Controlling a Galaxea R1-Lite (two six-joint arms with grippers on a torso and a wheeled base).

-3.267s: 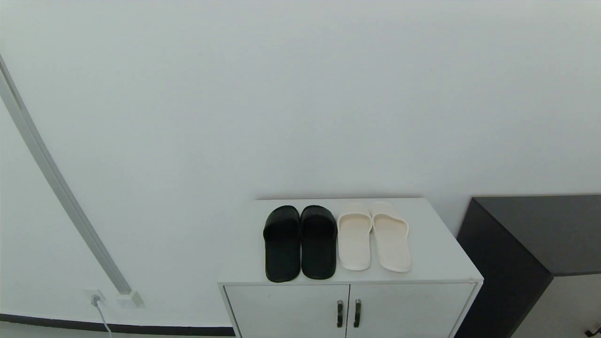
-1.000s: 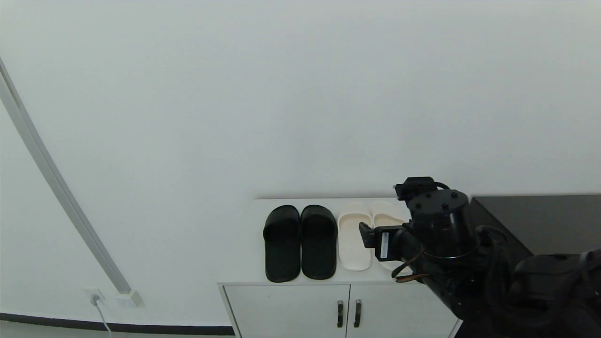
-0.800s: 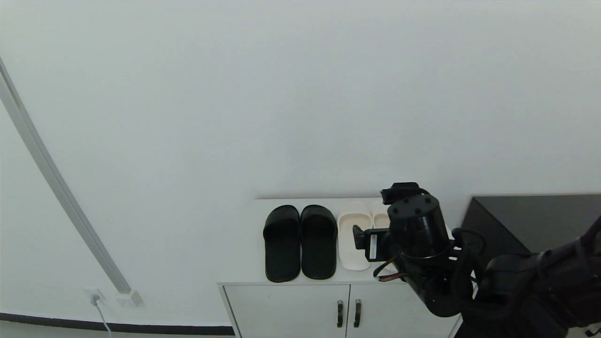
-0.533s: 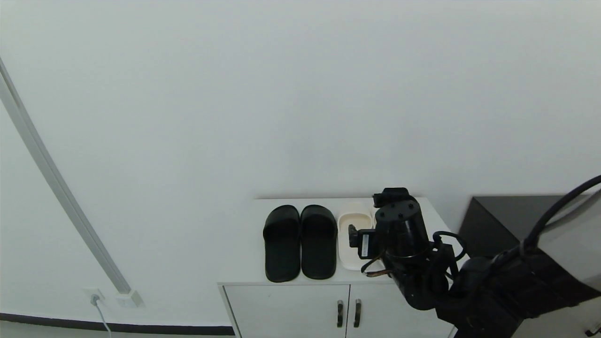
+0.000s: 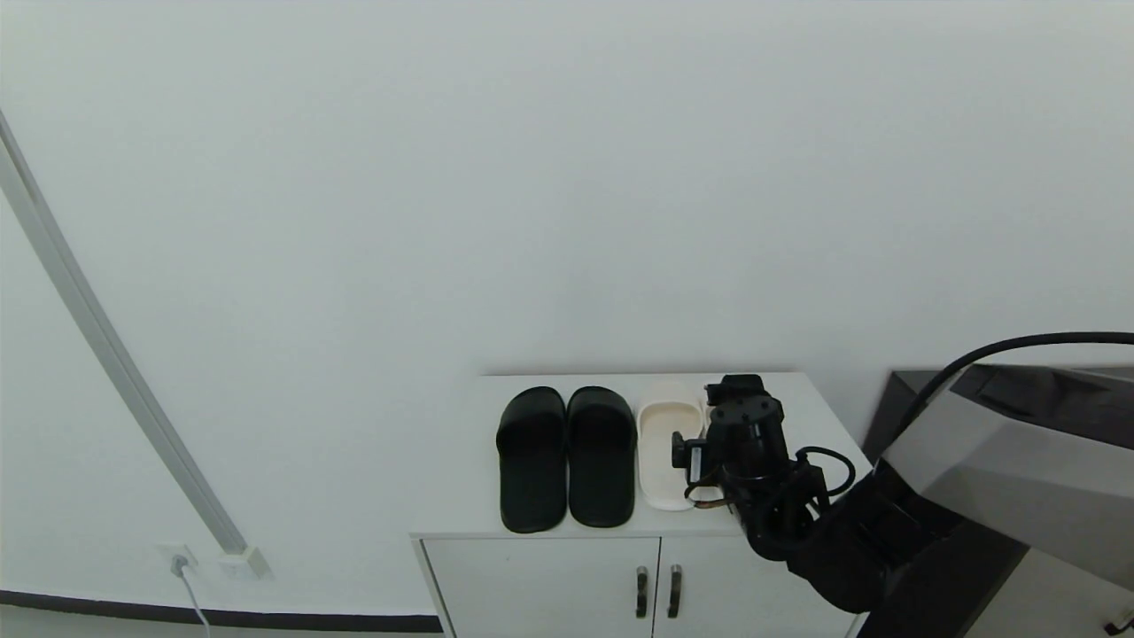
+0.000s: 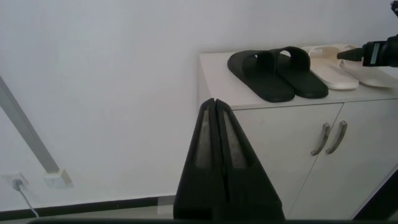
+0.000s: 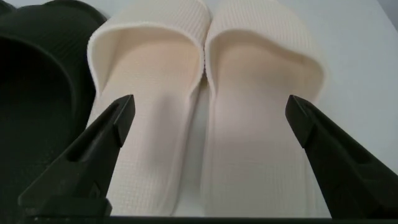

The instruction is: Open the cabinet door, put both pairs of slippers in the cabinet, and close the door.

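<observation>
Above the cream slippers [image 7: 244, 118], the right pincer [image 7: 210, 106] gapes wide.

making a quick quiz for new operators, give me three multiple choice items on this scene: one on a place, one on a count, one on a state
1. Where do the cream slippers lie, relative to the cabinet?
A. inside it
B. on its top
C. on the floor beside it

2. How many black slippers are there?
A. two
B. one
C. four

3. What state are the doors in?
A. both open
B. one open
C. both shut

Answers:
1 B, the cream pair rests on the white top, right beside the black pair.
2 A, two black slippers lie side by side.
3 C, both fronts sit flush, with their handles next to each other.
</observation>
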